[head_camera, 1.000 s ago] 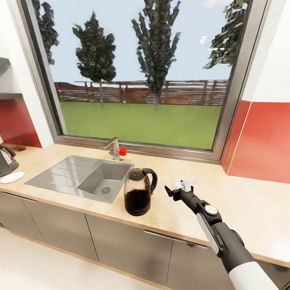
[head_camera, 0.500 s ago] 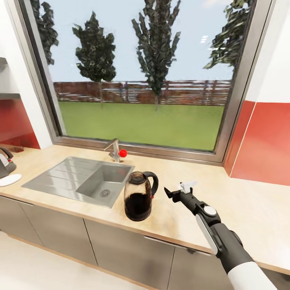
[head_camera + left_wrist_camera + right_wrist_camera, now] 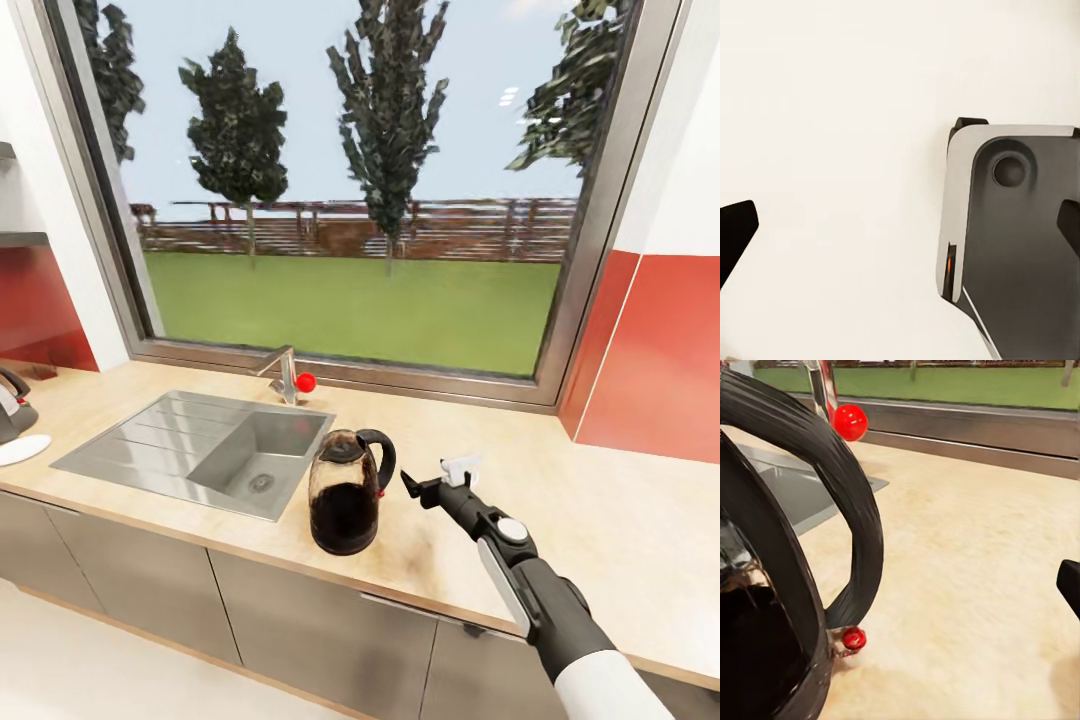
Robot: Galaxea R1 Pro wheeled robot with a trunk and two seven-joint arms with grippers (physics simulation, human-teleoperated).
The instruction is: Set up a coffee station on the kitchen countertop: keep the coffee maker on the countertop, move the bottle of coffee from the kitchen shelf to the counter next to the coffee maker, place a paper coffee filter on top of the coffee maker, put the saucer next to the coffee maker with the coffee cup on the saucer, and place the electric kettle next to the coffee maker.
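The right arm has a white upper sleeve, a black forearm with a long silver-grey side panel, and a round white cap at the wrist. Its gripper, nearest the electric kettle, pairs one black and one white finger.

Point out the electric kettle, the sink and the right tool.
electric kettle (image 3: 343,495): head view, on its dark glass body.
sink (image 3: 150,435): head view, on its draining board.
right tool (image 3: 432,480): head view, between its fingertips.
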